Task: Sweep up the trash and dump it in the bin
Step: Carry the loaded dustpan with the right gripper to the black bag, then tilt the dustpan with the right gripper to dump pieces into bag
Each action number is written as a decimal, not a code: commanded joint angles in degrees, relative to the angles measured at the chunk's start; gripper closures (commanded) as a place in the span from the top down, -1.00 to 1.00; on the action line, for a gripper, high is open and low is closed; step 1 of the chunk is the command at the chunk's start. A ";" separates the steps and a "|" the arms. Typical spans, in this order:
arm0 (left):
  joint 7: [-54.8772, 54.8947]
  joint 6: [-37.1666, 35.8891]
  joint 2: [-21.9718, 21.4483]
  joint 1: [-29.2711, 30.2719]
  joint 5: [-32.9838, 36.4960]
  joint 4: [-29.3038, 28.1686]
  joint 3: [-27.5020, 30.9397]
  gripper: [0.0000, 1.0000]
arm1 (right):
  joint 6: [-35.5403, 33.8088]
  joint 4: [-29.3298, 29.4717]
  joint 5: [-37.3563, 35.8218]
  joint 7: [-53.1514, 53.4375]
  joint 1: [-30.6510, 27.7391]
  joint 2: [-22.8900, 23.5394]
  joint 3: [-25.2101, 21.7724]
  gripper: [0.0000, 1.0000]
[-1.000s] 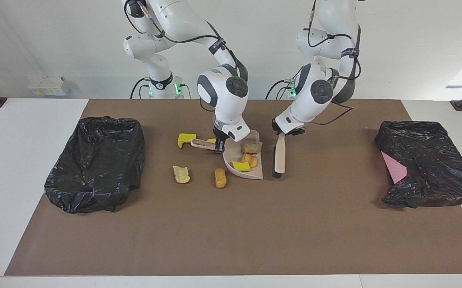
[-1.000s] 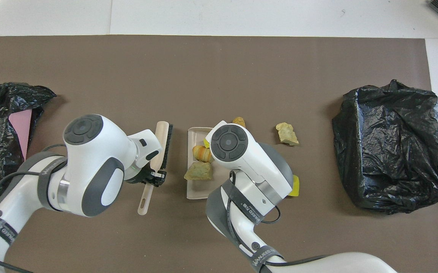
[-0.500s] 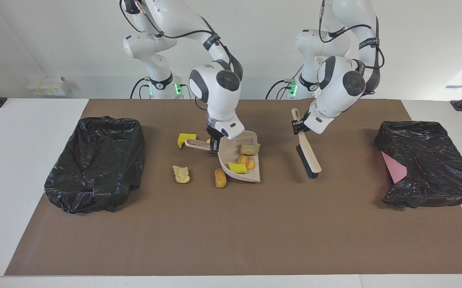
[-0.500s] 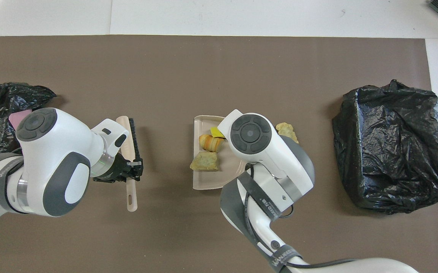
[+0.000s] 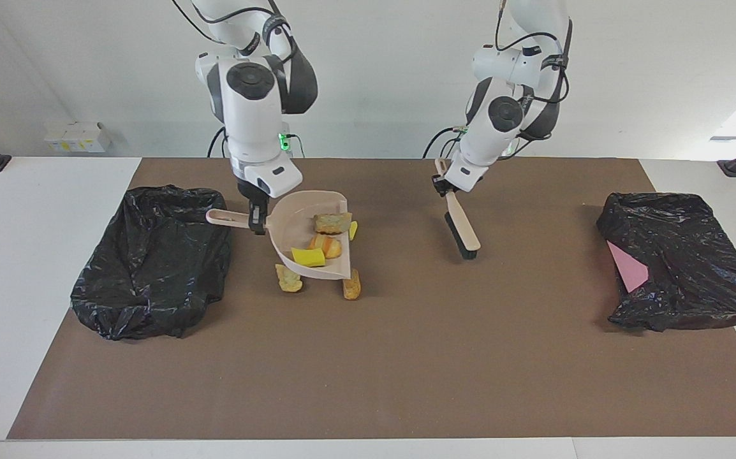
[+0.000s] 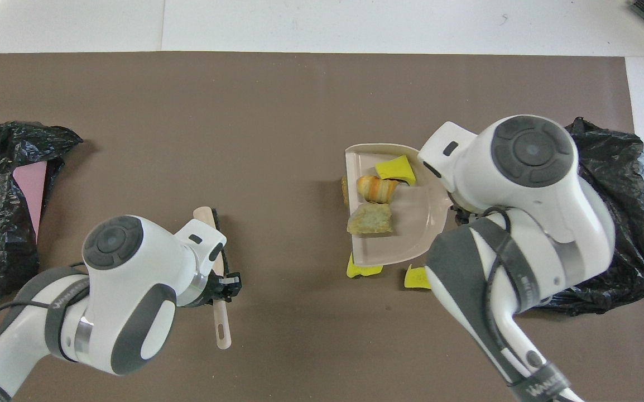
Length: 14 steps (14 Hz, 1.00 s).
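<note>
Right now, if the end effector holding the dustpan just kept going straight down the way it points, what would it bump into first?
Probably bare mat. The right end effector points down, gripping the dustpan handle beside the bin; the bin's edge is close, and depth is hard to judge.

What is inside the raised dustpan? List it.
The dustpan in the right hand holds three scraps: a yellow sponge piece, an orange bread chunk and a tan-green chunk. Any scrap beneath those pieces is hidden.
</note>
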 commanded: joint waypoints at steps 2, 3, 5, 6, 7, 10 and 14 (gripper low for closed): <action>-6.13 7.57 -3.17 -9.82 1.11 -6.41 0.72 -1.00 | -0.27 -1.93 1.50 -12.76 -10.05 -3.86 0.70 -1.00; -6.30 10.02 -2.82 -11.50 1.11 -7.90 0.72 -1.00 | -0.01 -2.02 3.17 -16.54 -13.30 -3.87 0.70 -1.00; -7.27 13.38 -2.47 -13.18 1.11 -9.84 0.72 -1.00 | 1.39 -2.11 6.43 -25.15 -20.16 -3.78 0.61 -1.00; -7.19 13.39 -2.29 -13.01 1.11 -9.59 0.72 -0.79 | 2.88 -2.28 6.52 -29.46 -23.23 -3.69 0.61 -1.00; -6.40 13.13 -1.33 -12.40 1.11 -9.06 0.81 0.33 | 4.20 -2.37 6.52 -32.54 -25.70 -3.69 0.53 -1.00; -6.31 7.09 -0.27 -9.78 3.46 -3.46 1.16 1.00 | 5.27 -2.63 5.04 -34.95 -30.72 -3.86 0.35 -1.00; -6.04 1.09 -0.01 -0.81 6.37 3.23 1.25 1.00 | 5.36 -3.42 -5.14 -34.07 -31.79 -4.39 0.26 -1.00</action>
